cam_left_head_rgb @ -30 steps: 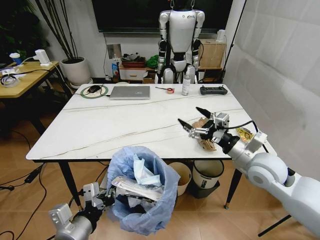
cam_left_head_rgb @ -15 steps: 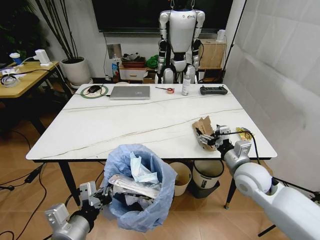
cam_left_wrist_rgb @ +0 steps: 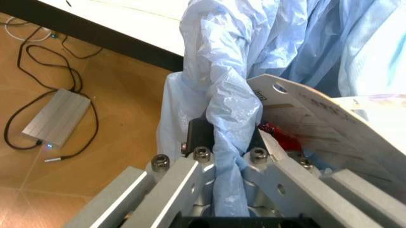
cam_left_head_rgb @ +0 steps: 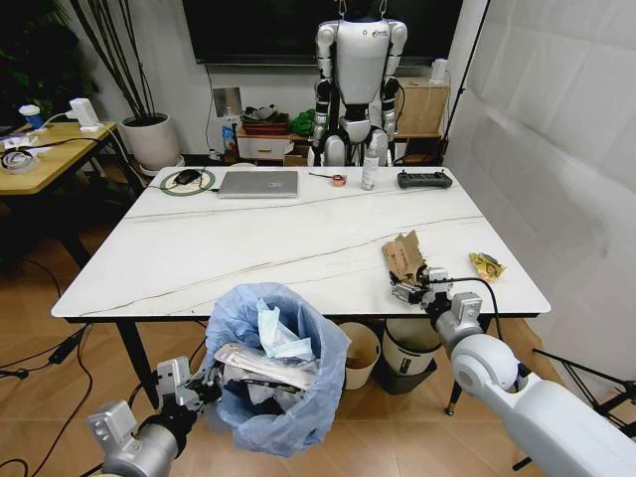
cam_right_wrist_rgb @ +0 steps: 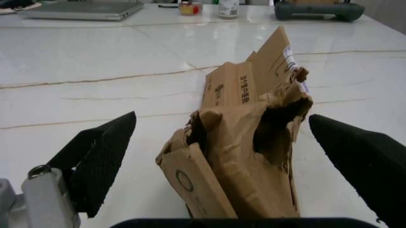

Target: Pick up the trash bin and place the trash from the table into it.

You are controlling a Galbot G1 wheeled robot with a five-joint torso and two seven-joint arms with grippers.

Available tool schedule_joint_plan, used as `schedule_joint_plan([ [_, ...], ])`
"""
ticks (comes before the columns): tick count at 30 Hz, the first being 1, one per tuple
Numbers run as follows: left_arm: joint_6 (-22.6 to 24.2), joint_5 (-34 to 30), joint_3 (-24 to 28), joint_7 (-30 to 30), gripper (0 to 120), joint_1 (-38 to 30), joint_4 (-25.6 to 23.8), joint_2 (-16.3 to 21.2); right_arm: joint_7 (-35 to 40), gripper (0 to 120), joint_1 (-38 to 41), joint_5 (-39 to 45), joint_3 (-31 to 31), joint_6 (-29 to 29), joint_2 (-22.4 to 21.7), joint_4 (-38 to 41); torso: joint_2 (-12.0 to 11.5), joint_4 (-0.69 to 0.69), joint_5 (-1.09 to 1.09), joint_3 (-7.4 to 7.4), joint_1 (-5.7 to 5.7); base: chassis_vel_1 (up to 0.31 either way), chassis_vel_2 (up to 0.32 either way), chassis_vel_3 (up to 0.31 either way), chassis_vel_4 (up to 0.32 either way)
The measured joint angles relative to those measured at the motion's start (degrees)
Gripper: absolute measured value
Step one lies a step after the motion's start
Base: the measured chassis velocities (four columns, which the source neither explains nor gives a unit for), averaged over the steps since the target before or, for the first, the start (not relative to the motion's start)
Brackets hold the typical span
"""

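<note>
gripping the trash bin (cam_left_head_rgb: pixel 278 383) rim in the clenched left gripper (cam_left_head_rgb: pixel 196 390); right gripper (cam_left_head_rgb: pixel 409 291) spread wide around torn cardboard (cam_left_head_rgb: pixel 403 257) at 4 o'clock on the table (cam_left_head_rgb: pixel 229 248).

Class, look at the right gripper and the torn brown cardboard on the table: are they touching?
Apart. The right wrist view shows the right gripper open, its jaws on either side of the torn brown cardboard, with bare table visible in both gaps.
</note>
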Motion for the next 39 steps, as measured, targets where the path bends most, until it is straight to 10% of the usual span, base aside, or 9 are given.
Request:
schedule_joint_plan([
  [11,0.01,-0.20,0.11,-0.02,0,-0.20,0.19,0.10,-0.79,94,-0.38,-1.16,-0.22,0.18,0.99,-2.42,0.00,0.00,0.00,0.00,0.00,0.000,0.000,0.000,0.000],
  [39,-0.03,-1.12,0.38,0.03,0,-1.20,1.06,0.60,-6.31,0,-0.44,-1.39,-0.08,4.24,0.66,-4.96,0.00,-0.01,0.00,-0.01,0.00,0.000,0.000,0.000,0.000],
])
